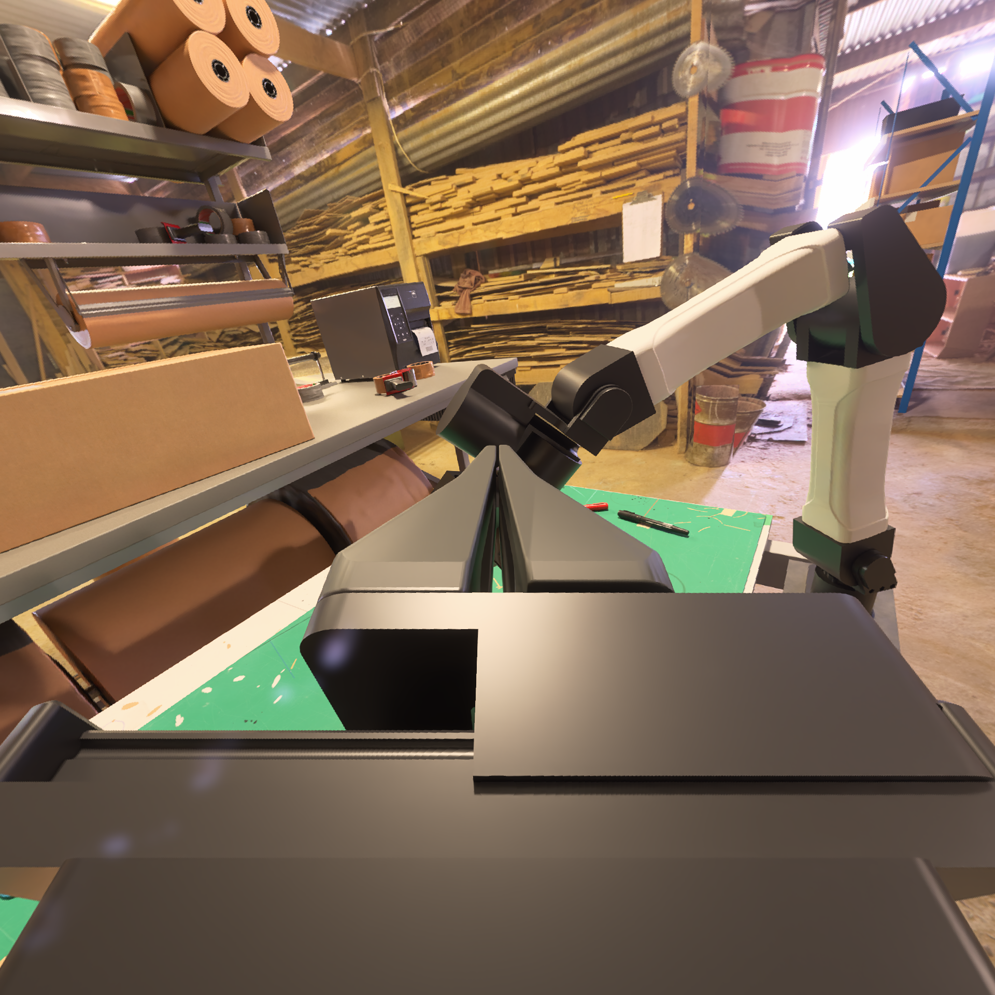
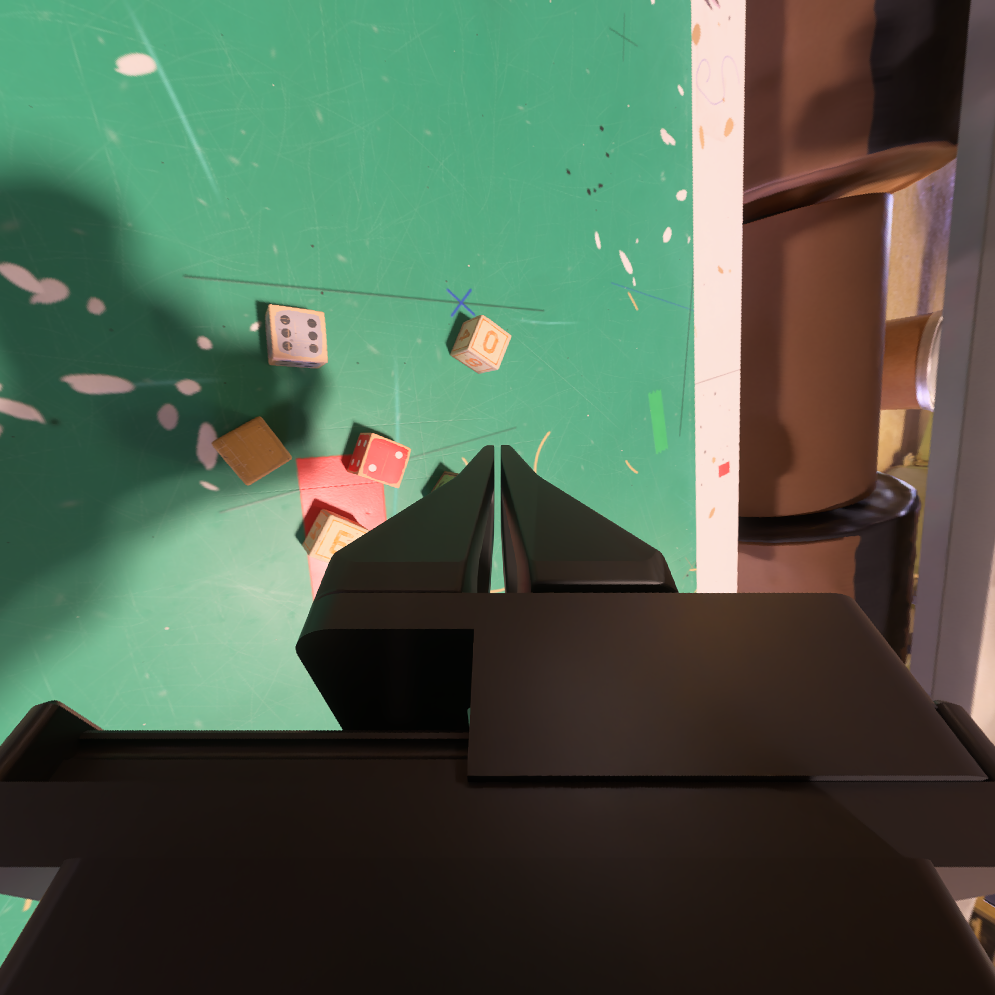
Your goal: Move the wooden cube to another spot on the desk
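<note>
Two grippers are in view and both have their jaws pressed together on nothing: the left gripper [image 1: 496, 457] hangs level above the near end of the tabletop [image 1: 716, 544] and looks out across it toward the right arm [image 1: 743, 317], while the right gripper [image 2: 497, 457] points steeply down at the green mat [image 2: 377, 161]. The cube [image 2: 251, 450], plain brown wood with no markings, lies flat on the mat in the right wrist view, well to the left of the right jaws and about level with their tips, partly under a broad shadow. It sits turned about a quarter of the way round, corners pointing up and down the picture, so its flat faces run diagonal to the closing line of the jaws; being a cube it has no long axis to favour. Between it and the jaws stand a red die [image 2: 380, 457] on a red card [image 2: 339, 484], and a lettered block [image 2: 331, 535] half hidden by the left finger. A white die [image 2: 296, 335] and a second lettered block [image 2: 480, 343] lie farther up the mat, apart from the cube. The cube does not appear in the left wrist view, so the right arm is judged the nearer. Assessment: the coming move requires the right jaws to spread, shift left past the red die, and rotate to meet two opposite faces squarely; clipping the red die is the chief risk
</note>
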Controlling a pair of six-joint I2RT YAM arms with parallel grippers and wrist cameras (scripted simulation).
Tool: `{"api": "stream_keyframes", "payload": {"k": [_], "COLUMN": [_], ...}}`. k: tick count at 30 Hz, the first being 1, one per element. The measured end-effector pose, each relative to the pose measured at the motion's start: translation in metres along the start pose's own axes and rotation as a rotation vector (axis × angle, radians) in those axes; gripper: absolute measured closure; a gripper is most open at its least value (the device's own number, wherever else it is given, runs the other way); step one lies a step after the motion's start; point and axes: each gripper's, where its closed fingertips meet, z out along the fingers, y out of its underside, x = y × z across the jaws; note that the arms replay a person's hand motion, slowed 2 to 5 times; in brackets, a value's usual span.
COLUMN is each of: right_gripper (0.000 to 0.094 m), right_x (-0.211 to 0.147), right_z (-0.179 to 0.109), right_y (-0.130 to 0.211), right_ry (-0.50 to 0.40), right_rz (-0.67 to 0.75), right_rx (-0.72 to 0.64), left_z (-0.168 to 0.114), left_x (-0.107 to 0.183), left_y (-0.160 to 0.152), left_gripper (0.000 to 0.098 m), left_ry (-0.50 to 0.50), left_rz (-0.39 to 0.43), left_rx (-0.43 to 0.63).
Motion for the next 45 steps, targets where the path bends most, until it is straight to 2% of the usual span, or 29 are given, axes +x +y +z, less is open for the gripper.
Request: {"api": "stream_keyframes", "payload": {"k": [4,11,17,22,26,33,38,42,45], "right_gripper": [0.0923,0.0914,0.0800,0.0743,0.0692,0.0611,0.0598,0.0592,0.0592], "right_x": [-0.009,-0.038,-0.054,-0.075,-0.094,-0.109,-0.114,-0.114,-0.116], "right_z": [0.008,0.032,0.042,0.041,0.038,0.041,0.046,0.052,0.054], "right_y": [0.005,0.027,0.030,0.026,0.020,0.026,0.028,0.029,0.030], "right_ry": [-0.055,-0.204,-0.276,-0.350,-0.412,-0.388,-0.415,-0.424,-0.463], "right_rz": [0.032,0.122,0.220,0.230,0.148,-0.090,-0.208,-0.265,-0.291], "right_rx": [-0.008,-0.048,-0.039,-0.005,0.023,-0.003,-0.021,-0.041,-0.057], "left_z": [0.000,-0.002,-0.002,-0.003,-0.002,0.000,0.003,0.006,0.009], "left_x": [0.000,0.001,0.000,0.001,0.001,0.001,0.003,0.006,0.007], "left_y": [0.000,-0.002,-0.002,-0.002,-0.002,0.003,0.006,0.009,0.012], "left_gripper": [0.0969,0.0969,0.0969,0.0969,0.0969,0.0969,0.0969,0.0969,0.0969], "left_ry": [0.001,0.001,-0.003,-0.001,0.000,0.010,0.023,0.034,0.041], "left_rz": [-0.001,0.003,0.006,0.007,0.006,-0.004,-0.004,0.005,0.014], "left_rx": [-0.001,-0.001,0.000,0.000,0.000,-0.011,-0.024,-0.040,-0.056]}}
